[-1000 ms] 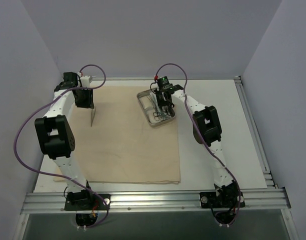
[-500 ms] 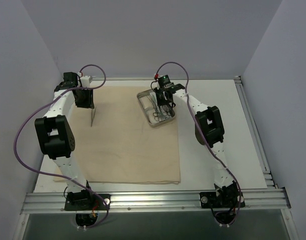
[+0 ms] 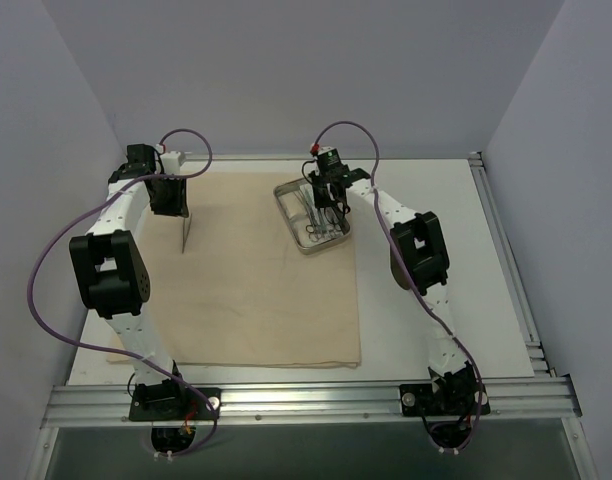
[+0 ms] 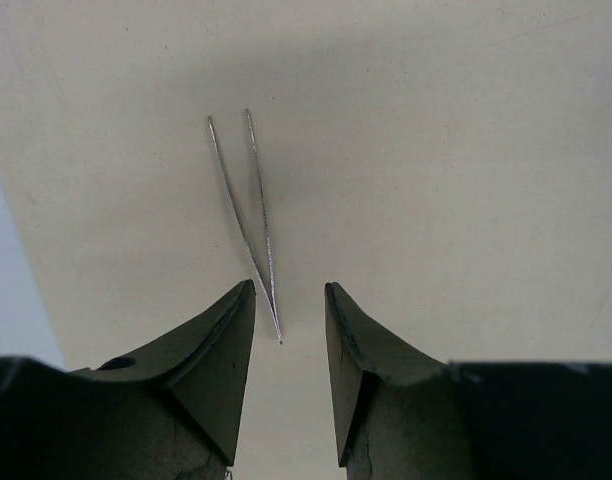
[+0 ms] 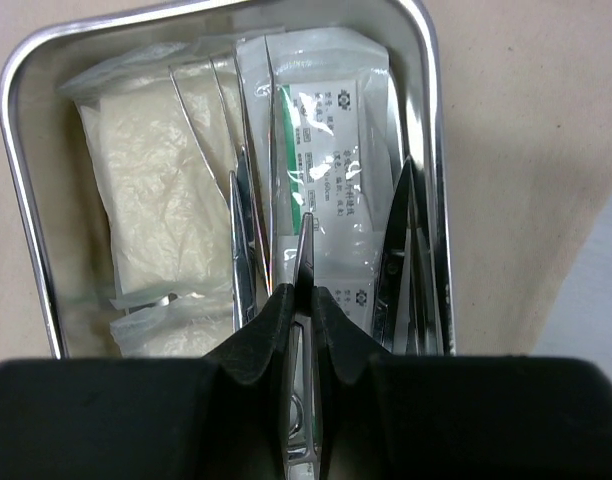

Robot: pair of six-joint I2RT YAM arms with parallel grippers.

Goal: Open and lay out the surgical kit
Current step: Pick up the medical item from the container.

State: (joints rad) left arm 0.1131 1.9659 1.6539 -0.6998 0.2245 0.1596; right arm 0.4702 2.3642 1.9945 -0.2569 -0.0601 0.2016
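Note:
The beige cloth wrap point(image 3: 256, 290) lies spread flat on the table. Thin metal tweezers point(image 4: 248, 210) rest on it near its far left corner. My left gripper point(image 4: 289, 290) hovers open over them, its fingers either side of their joined end without touching. The steel tray point(image 3: 286, 192) sits at the cloth's far right corner. Inside it are clear packets point(image 5: 331, 150) and white gauze pads point(image 5: 156, 200). My right gripper point(image 5: 306, 290) is rising from the tray point(image 5: 16, 200), shut on a thin steel instrument point(image 5: 306, 235) with a ring handle. More steel instruments point(image 5: 406, 240) lie along the tray's right wall.
White tabletop point(image 3: 436, 260) shows to the right of the cloth. Grey walls close in on both sides and the back. A metal rail point(image 3: 306, 400) runs along the near edge by the arm bases.
The right wrist has risen slightly. The left arm and the tweezers have not moved.

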